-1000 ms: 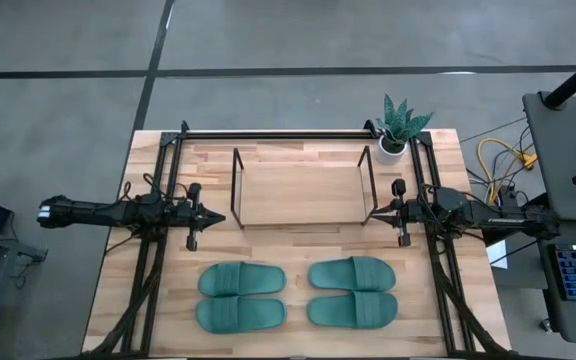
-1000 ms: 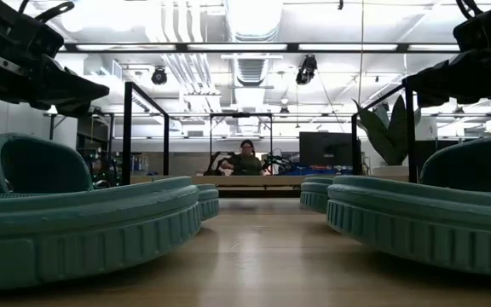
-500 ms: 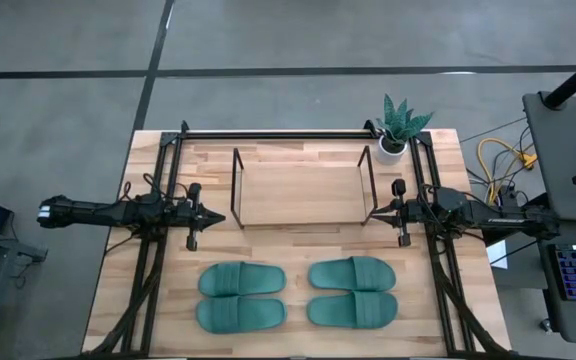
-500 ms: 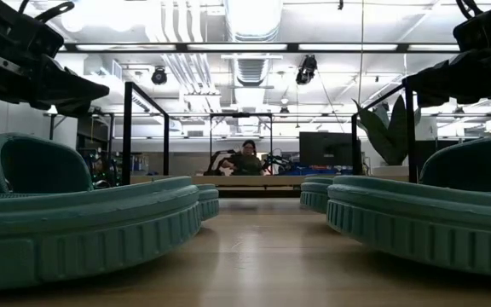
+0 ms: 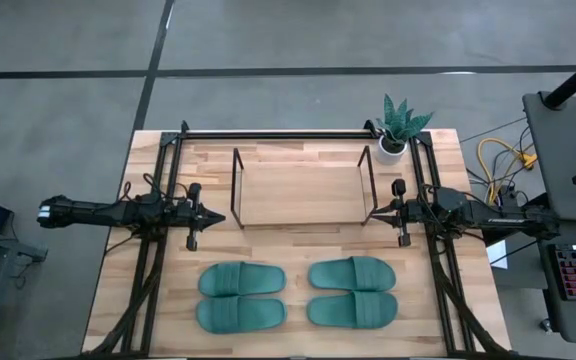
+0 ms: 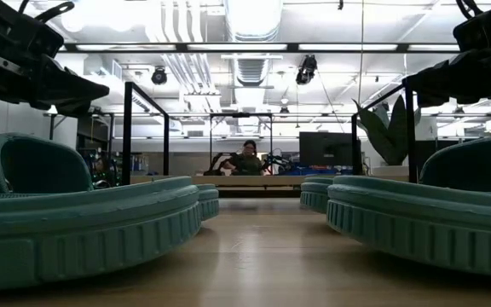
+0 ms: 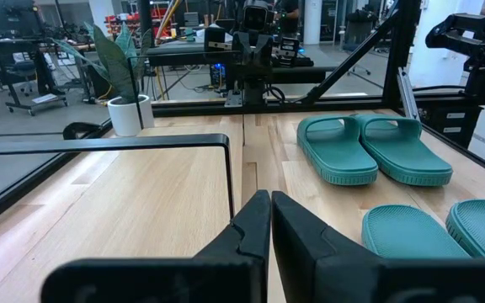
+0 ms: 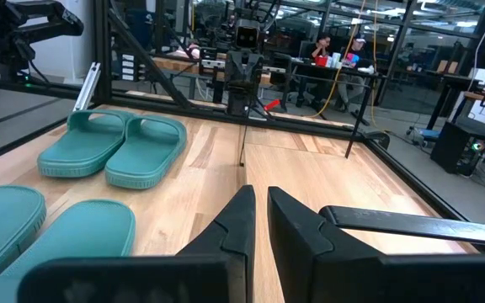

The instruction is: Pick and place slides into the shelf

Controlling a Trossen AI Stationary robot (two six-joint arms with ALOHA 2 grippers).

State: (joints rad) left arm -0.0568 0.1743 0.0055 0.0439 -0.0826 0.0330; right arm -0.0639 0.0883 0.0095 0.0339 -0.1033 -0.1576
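Several teal slides lie sole-down on the near half of the wooden table: one pair (image 5: pixel 242 296) on the left, another pair (image 5: pixel 352 291) on the right. In the low view they fill both sides (image 6: pixel 83 222) (image 6: pixel 424 222). The shelf (image 5: pixel 303 190), thin black rods over a light wood base, stands in the table's middle with nothing on it. My left gripper (image 5: pixel 218 216) hovers shut, level, just off the shelf's left end (image 7: pixel 141 143). My right gripper (image 5: pixel 373 212) hovers shut off its right end (image 8: pixel 411 223). Both grippers hold nothing.
A potted plant (image 5: pixel 396 130) stands at the far right corner, beside the shelf. Black frame rails (image 5: pixel 158 250) (image 5: pixel 438 270) run along both table sides and the far edge. A person (image 6: pixel 247 158) sits in the room beyond the table.
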